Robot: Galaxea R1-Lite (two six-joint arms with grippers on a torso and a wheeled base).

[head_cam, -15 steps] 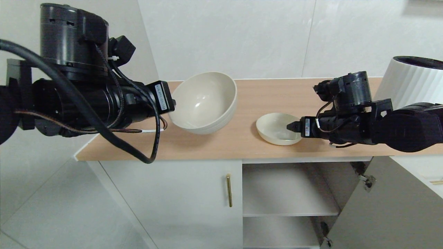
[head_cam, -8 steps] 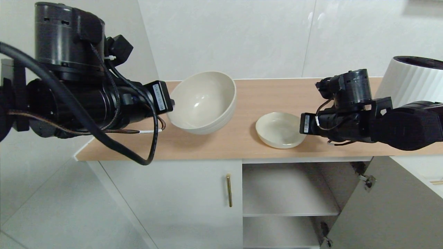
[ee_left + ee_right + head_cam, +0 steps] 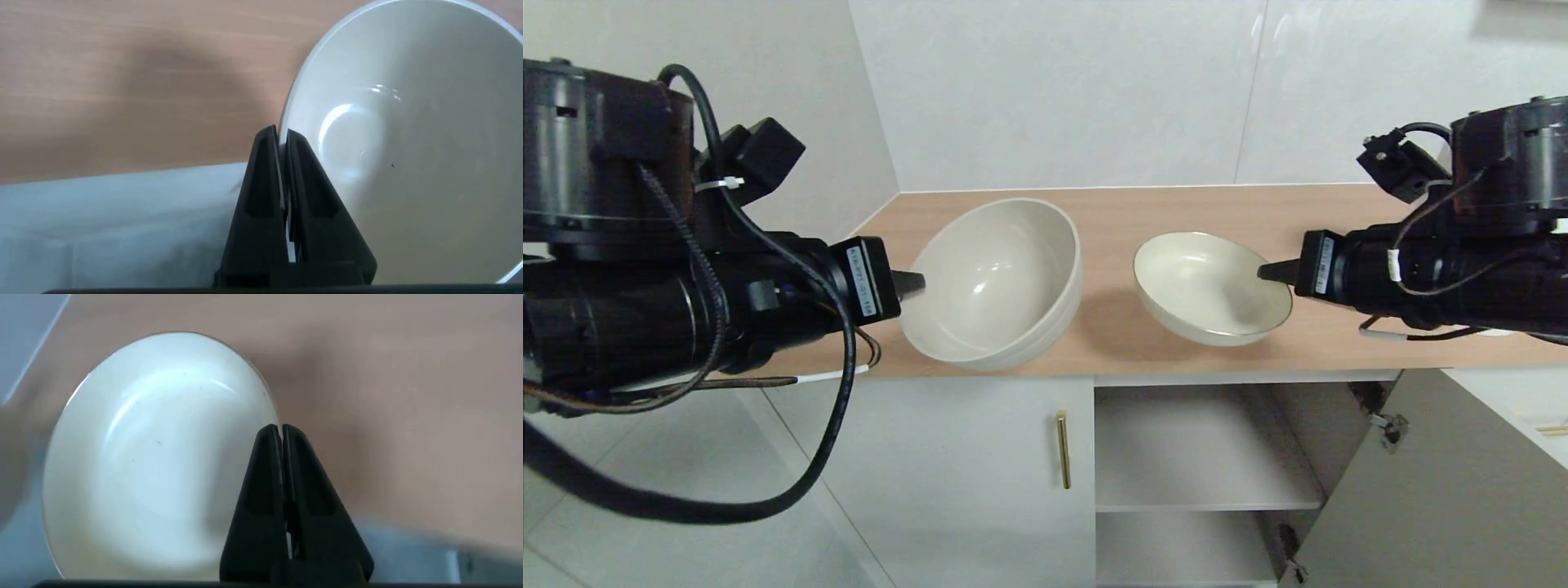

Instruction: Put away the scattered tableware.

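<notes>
Below the counter (image 3: 1119,220) is a white cabinet (image 3: 931,474). The door under the counter's left half is closed and has one brass handle (image 3: 1062,449). The space under its right half is open and shows one shelf (image 3: 1201,490).

There are two bowls and two grippers. All four hang over the front part of the counter.

The big bowl (image 3: 996,282) (image 3: 409,139) is over the counter's front edge, left of its middle. The left gripper (image 3: 915,282) (image 3: 282,139) is at the bowl's left side. It is pinched tight on the rim, with one finger inside the bowl and one outside. The bowl is tipped, so its mouth faces up and toward the left gripper.

The small bowl (image 3: 1209,286) (image 3: 155,449) is just to the right of the big bowl. It is close to it but not touching, and it casts a shadow on the wood. The right gripper (image 3: 1266,271) (image 3: 282,434) is at the bowl's right side, with its fingers pressed together on the thin rim. This bowl also tilts with its mouth up and toward the right gripper. Both bowls are round, so neither has a long side.

A white tiled wall (image 3: 1094,90) stands behind the counter's back edge.
</notes>
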